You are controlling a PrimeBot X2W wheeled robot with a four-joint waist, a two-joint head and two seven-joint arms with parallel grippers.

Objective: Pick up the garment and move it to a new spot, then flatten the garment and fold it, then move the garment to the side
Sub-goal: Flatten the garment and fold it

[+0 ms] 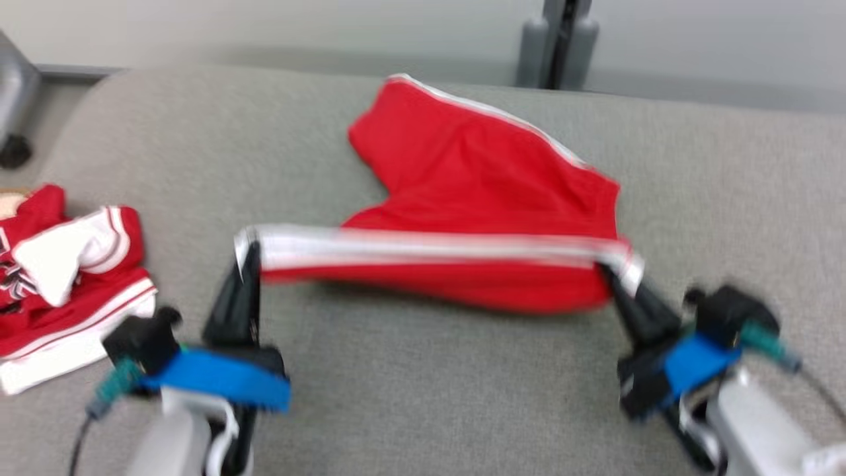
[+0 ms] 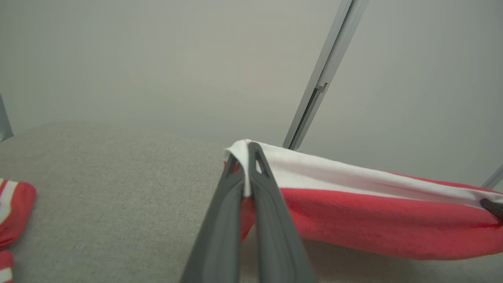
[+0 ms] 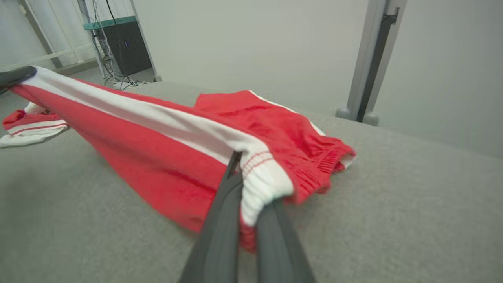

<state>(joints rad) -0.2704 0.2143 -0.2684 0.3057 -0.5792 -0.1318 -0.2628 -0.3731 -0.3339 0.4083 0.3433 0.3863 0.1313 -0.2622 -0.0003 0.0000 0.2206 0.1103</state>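
The garment (image 1: 476,192) is a pair of red shorts with white side stripes, lying on a grey padded table (image 1: 423,396). Its near edge is lifted and stretched between both grippers, while the far part rests on the table. My left gripper (image 1: 246,254) is shut on the white-striped left end (image 2: 245,157). My right gripper (image 1: 611,274) is shut on the waistband corner (image 3: 259,184) at the right end. In the right wrist view the stretched stripe runs off to the upper left, where the left gripper's dark fingers (image 3: 15,74) hold it.
A second red-and-white garment (image 1: 59,284) lies crumpled at the table's left edge, also seen as a red-and-white bundle (image 3: 29,124) in the right wrist view. A grey post (image 1: 558,43) stands behind the table's far edge. Cabinets and cables (image 3: 118,43) stand beyond.
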